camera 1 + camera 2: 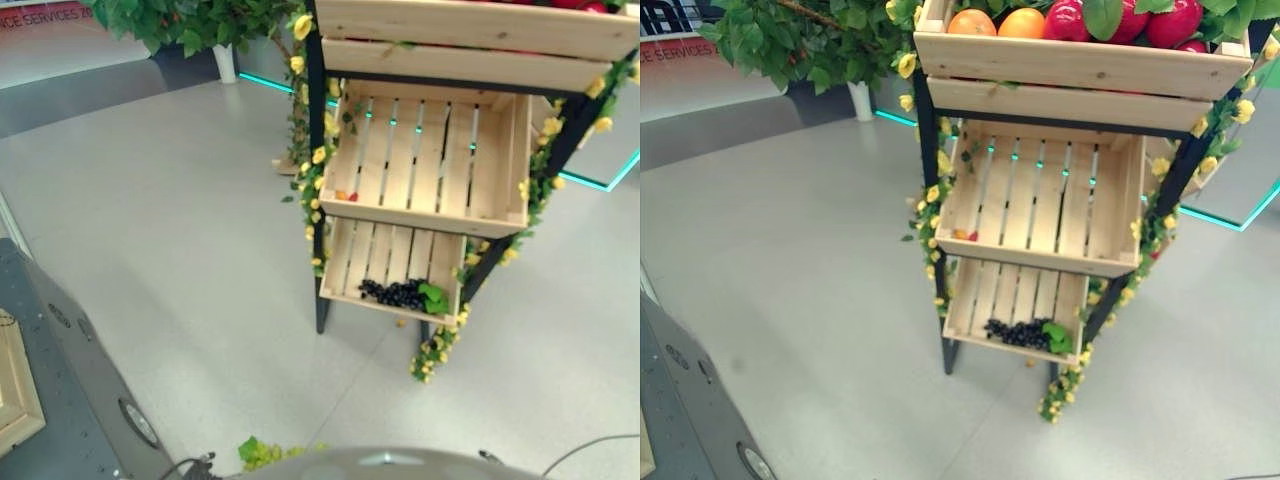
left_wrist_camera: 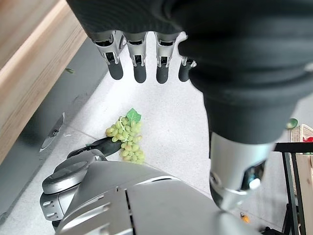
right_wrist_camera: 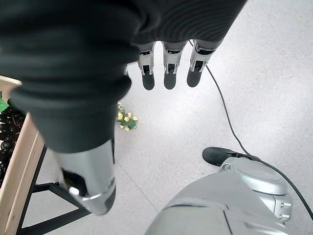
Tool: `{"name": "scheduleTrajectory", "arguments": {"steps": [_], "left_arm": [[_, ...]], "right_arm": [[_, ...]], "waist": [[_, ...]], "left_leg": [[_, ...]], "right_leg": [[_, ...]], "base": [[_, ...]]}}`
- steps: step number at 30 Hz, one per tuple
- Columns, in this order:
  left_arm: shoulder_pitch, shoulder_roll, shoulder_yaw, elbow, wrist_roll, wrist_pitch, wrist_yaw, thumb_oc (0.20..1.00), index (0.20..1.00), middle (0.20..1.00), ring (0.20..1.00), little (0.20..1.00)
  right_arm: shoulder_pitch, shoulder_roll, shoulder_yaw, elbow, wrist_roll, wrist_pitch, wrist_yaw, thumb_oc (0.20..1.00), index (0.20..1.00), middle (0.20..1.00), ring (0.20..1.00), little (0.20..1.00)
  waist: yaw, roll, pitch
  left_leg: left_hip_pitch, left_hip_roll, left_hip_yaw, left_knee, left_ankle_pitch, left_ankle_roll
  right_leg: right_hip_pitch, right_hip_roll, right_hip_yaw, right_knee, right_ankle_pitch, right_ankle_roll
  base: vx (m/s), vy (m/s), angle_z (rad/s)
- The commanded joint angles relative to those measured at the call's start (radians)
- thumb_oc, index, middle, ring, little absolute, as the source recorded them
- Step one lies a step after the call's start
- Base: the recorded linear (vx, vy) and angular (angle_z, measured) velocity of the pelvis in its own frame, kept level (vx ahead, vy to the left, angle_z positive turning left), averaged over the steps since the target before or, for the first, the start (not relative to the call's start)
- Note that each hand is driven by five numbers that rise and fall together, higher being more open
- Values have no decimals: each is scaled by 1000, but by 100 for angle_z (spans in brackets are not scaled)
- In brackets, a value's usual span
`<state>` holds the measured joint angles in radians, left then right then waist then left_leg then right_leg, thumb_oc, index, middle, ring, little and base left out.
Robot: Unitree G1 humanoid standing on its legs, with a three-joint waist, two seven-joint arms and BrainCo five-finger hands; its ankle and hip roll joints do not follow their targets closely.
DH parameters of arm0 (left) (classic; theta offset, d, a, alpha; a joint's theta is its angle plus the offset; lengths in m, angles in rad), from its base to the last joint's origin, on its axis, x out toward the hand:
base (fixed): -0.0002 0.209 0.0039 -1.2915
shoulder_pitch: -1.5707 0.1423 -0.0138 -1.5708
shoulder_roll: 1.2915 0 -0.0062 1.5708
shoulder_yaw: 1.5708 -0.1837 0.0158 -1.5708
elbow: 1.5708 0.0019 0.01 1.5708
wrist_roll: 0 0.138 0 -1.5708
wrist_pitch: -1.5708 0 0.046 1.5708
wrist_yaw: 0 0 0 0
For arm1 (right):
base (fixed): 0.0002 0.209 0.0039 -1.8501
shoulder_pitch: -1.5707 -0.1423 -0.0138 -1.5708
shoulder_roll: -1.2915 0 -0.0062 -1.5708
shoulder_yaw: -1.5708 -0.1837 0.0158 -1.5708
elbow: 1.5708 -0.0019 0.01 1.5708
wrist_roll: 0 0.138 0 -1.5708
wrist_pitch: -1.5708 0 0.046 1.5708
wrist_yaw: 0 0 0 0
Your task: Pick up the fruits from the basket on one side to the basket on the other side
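Observation:
A three-tier stand of wooden crates stands ahead on the grey floor. The top crate (image 1: 1080,62) holds oranges (image 1: 1022,22) and red apples (image 1: 1070,18). The middle crate (image 1: 430,215) has only small orange and red bits in its left corner. Dark grapes (image 1: 395,293) with a green leaf lie in the bottom crate (image 1: 350,262). A bunch of green grapes (image 2: 126,139) lies on the floor close in front of me (image 1: 262,452). My left hand (image 2: 139,66) hangs open above the floor, holding nothing. My right hand (image 3: 169,73) is open too, beside the stand.
A yellow flower garland (image 1: 315,190) winds down the stand's black frame. A leafy potted plant (image 1: 800,40) in a white pot (image 1: 226,62) stands behind. At the lower left a dark grey platform (image 1: 80,370) carries a wooden crate (image 1: 15,400).

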<state>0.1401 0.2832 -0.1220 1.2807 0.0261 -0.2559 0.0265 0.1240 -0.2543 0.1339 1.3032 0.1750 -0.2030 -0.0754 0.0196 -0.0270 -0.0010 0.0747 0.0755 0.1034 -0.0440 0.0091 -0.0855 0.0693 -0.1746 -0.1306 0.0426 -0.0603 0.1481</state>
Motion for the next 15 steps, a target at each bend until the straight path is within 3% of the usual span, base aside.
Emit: {"name": "scheduleTrajectory", "arguments": {"steps": [1, 15], "left_arm": [[-68, -10, 12, -14, 1, -18, 24, 1000, 1000, 1000, 1000, 1000], [-65, -15, 41, -1, -39, -13, 30, 1000, 1000, 1000, 1000, 1000]], "right_arm": [[-45, -7, 9, 7, 27, -17, -18, 1000, 1000, 1000, 1000, 1000], [-59, -32, -8, -6, 25, -23, -32, 1000, 1000, 1000, 1000, 1000]], "waist": [[39, -14, 16], [74, -13, 20]], "left_leg": [[-12, -93, -65, 62, -72, 78], [-54, -87, -120, 41, -34, 63]], "right_leg": [[-48, 80, -34, 29, 40, -54], [-56, 91, -90, 0, 46, -61]], "base": [[15, -6, 23], [-34, -20, 18]]}}
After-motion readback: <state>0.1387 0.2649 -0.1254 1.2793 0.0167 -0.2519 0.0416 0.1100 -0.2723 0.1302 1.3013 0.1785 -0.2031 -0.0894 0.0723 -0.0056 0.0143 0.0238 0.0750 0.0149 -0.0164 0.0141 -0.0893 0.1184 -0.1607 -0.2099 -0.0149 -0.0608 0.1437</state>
